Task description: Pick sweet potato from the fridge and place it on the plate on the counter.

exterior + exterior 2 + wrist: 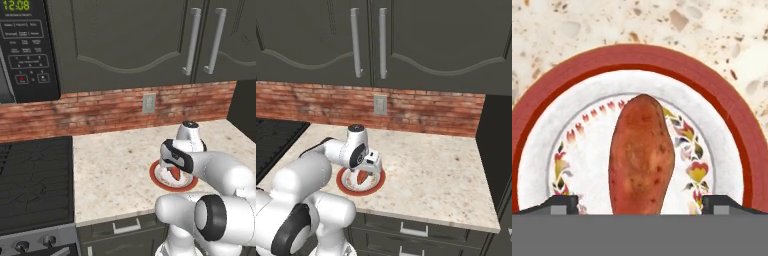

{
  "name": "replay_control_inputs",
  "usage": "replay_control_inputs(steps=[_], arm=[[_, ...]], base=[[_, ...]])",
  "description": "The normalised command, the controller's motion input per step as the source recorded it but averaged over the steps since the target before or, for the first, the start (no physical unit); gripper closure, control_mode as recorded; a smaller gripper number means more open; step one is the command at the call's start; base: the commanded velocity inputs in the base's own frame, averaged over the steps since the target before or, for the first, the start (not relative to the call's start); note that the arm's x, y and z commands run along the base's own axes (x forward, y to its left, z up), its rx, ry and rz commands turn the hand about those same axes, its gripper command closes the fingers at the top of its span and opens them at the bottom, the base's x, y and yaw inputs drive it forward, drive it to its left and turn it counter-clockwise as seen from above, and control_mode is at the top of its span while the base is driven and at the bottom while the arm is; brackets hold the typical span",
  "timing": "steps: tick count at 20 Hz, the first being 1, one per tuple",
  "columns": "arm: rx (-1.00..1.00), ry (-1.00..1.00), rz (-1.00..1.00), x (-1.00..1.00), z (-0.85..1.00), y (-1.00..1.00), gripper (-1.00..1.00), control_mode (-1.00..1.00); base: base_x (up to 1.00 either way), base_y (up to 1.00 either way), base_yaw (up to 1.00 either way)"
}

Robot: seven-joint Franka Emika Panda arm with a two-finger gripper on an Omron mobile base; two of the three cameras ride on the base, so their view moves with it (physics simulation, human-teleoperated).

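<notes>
Gripper: the gripper (640, 205) is pointing down over the plate; in the hand view its two dark fingertips (559, 204) are showing at either side of the tuber's near end, with a gap on each side. The jaws are open and not clamping it.
Sweet potato: the sweet potato (642, 157) is sitting between the fingers, its tapered far end reaching toward the far rim of the plate; in the left base view its orange-red tip (175, 173) is lying on the plate just under the hand. It is touching the plate.
Plate: the plate (722, 105), red-rimmed with a white flowered centre, is lying flat on the counter directly beneath the hand; its rim is showing in the right base view (346, 189) too.
Counter: the counter (431, 175), speckled beige stone, is carrying the plate near its front edge, over dark drawers with silver handles.
Stovetop: the black stovetop (35, 175) is lying beside the counter, to the robot's left.
Back wall: a brick backsplash (426, 110) with a wall outlet (380, 105) is running behind the counter, under dark wall cabinets (421, 35); a microwave panel (27, 45) is hanging above the stovetop.
</notes>
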Motion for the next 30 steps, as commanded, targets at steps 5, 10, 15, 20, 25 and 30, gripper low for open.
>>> replay_control_inputs(steps=[5, 10, 15, 20, 25, 30], arm=[[0.0, 0.0, 0.0, -0.54, 0.72, 0.0, -1.0, -1.0], [-0.01, 0.0, 0.0, -0.76, 0.8, 0.0, -1.0, -1.0], [-0.08, -0.1, 0.0, -0.75, 0.87, 0.23, -1.0, -1.0], [-0.08, -0.14, 0.0, -0.69, 0.83, 0.3, -1.0, -1.0], [-0.01, -0.14, 0.0, -0.82, 0.8, 0.08, -1.0, -1.0], [0.0, -0.03, 0.0, -0.54, 0.57, 0.0, -1.0, -1.0]], base=[[0.0, 0.0, 0.0], [0.0, 0.0, 0.0], [0.0, 0.0, 0.0], [0.0, 0.0, 0.0], [0.0, 0.0, 0.0], [0.0, 0.0, 0.0]])
